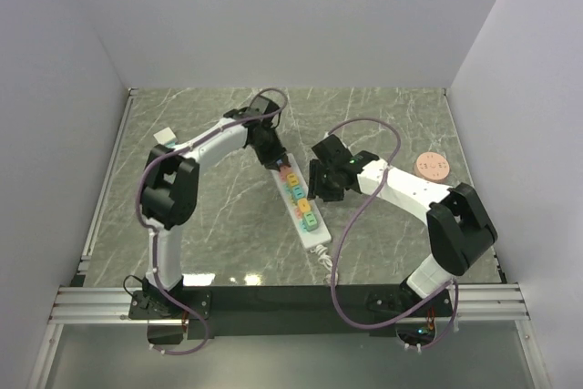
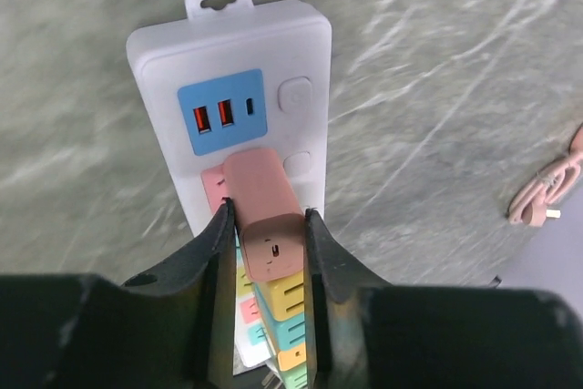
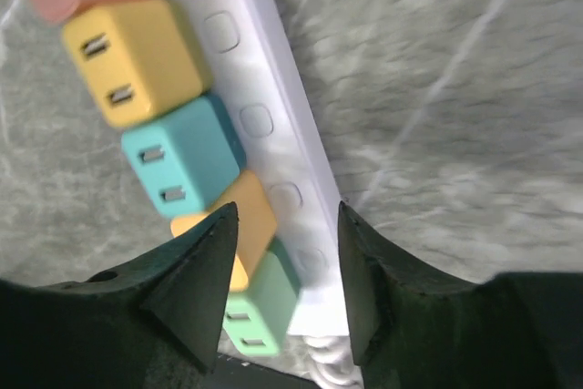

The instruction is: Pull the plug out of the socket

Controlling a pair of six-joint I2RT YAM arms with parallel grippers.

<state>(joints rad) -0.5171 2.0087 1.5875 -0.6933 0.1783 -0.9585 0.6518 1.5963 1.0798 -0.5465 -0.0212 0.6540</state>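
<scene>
Pale walls (image 1: 301, 15) box in a grey-green marble tabletop (image 1: 200, 216). The socket (image 1: 305, 218) lies near its middle. It runs diagonally, with its hanging-tab end toward the far edge and its short white cord (image 1: 323, 257) toward the near edge.

The left fingers (image 2: 221, 234) sit at the far end of the strip and are closed narrowly on the plug (image 2: 264, 211), one pad pressed to each flat side. The right fingers (image 3: 211, 239) are over the near half of the strip, parted moderately and clamping nothing. An orange block and the white button edge of the strip show in the gap between them. I cannot tell whether their tips touch the strip.

The socket is a long white bar with rounded corners and a blue panel with small ports by the tab end. A single row of pastel blocks runs along it: pink, yellow, teal, orange, green. A column of pale square buttons runs beside them. The plug is a salmon-pink, rounded block with a small slot in its top face. It stands in the pink outlet just beside the blue panel.

Bare marble lies on both long sides of the strip, wider toward the left edge. A thin pink cable (image 2: 547, 198) lies well apart on the tabletop, coiled near the right edge.
</scene>
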